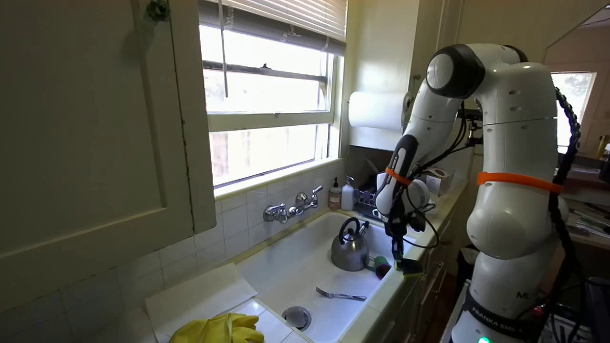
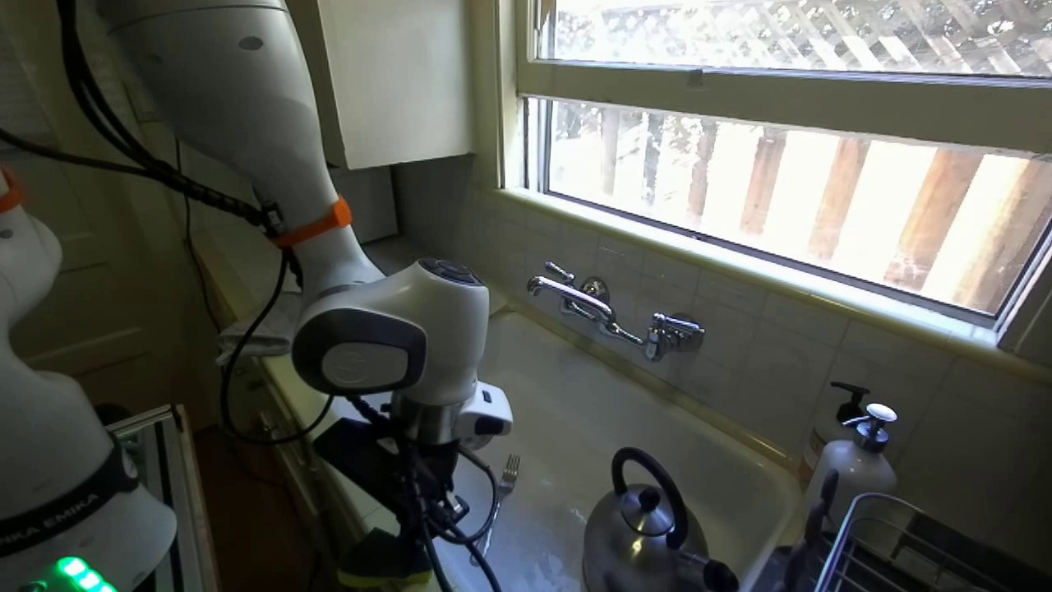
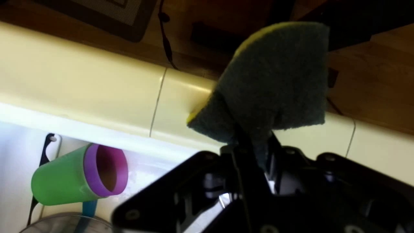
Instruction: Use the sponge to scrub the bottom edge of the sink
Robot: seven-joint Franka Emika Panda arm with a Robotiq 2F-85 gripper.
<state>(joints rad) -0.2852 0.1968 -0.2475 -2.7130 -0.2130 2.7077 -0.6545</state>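
- So the sponge (image 3: pixel 278 74) is gripped by the pincer (image 3: pixel 257 139), which is squeezed narrow on it, and the dark, yellow-rimmed thing gets kinda fanned out.
- It's held right at the table's (image 3: pixel 81 94) front edge, outside the sink (image 1: pixel 295 271), with part of it poking out past that edge. Whether the table is touched can't be told, tbh.
- Just inside the same edge, down in the sink, a green cup (image 3: pixel 61 178) is tipped on its side with a purple cup (image 3: pixel 120 168) nested in it.
- Near the cups, a metal kettle (image 1: pixel 350 252) is stood upright.
- A fork (image 1: pixel 340 296) is laid in the sink between kettle and drain (image 1: pixel 296 317).
- Yellow gloves (image 1: pixel 217 329) are heaped on the table, near the corner by the drain.
- Two pump bottles (image 1: pixel 347 197) are parked at the back corner, kettle end.
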